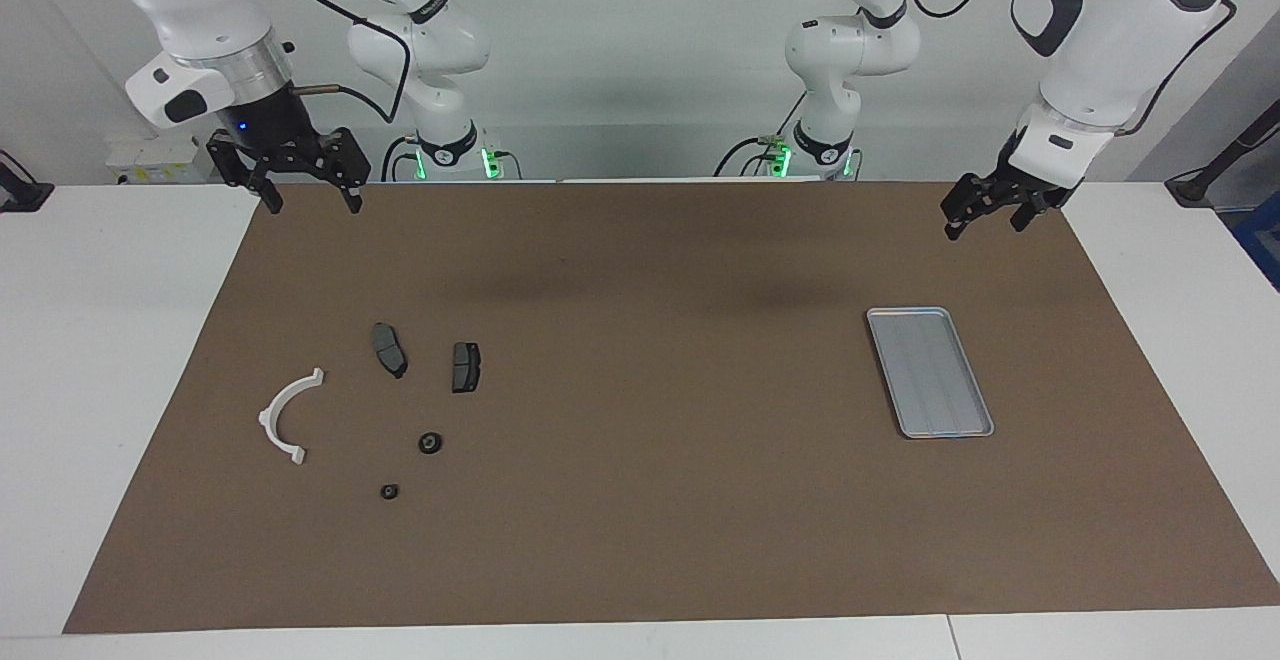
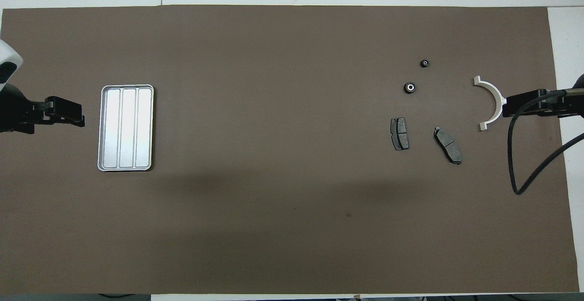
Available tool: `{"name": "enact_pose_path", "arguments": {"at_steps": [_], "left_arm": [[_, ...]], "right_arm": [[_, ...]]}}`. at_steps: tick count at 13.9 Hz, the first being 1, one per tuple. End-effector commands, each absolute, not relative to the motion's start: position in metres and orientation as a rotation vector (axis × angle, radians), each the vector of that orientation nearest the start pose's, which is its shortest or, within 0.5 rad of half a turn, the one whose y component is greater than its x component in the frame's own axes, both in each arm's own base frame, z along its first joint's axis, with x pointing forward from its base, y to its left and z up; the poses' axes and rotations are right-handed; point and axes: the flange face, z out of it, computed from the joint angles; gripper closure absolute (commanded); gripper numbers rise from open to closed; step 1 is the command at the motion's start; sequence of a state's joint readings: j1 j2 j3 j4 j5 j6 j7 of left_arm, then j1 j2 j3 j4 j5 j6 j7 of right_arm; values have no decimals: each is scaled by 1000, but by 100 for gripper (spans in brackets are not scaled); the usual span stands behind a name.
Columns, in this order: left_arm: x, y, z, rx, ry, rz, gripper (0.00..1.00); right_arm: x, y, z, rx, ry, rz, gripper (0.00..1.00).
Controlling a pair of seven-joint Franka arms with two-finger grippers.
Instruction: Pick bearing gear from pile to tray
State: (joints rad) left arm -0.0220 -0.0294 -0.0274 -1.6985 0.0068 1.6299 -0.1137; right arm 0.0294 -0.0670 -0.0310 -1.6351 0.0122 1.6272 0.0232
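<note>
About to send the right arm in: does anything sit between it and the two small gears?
Yes. The right gripper hangs open over the mat's right side. The white bracket lies between there and the gears; the two brake pads lie off to the side.

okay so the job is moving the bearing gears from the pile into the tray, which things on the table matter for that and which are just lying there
Part of the job:
- larger bearing gear
- smaller bearing gear, farther from the robots
- tray, nothing in it yet
- right gripper, open, raised over the mat's edge near the pile

Just lying about:
- white half-ring bracket
- two brake pads
- left gripper, open, waiting
</note>
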Motion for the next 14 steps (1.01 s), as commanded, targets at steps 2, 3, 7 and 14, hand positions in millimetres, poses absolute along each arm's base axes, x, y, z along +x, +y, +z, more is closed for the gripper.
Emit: {"name": "enact_pose_path", "arguments": {"at_steps": [2,3,7,14], "left_arm": [[538,-26,590,-3140,-95,65,0],[538,-26,590,-3140,-95,65,0],[538,-26,590,-3140,-92,65,0],[538,-26,590,-3140,-95,65,0]], "right_arm": [[540,-4,639,-3147,-80,-157,0],[541,-5,638,-3150,-78,-154,0],[534,-3,637,-3169,-99,-108,0],[530,-3,638,-3166,-179,-95,0]]}}
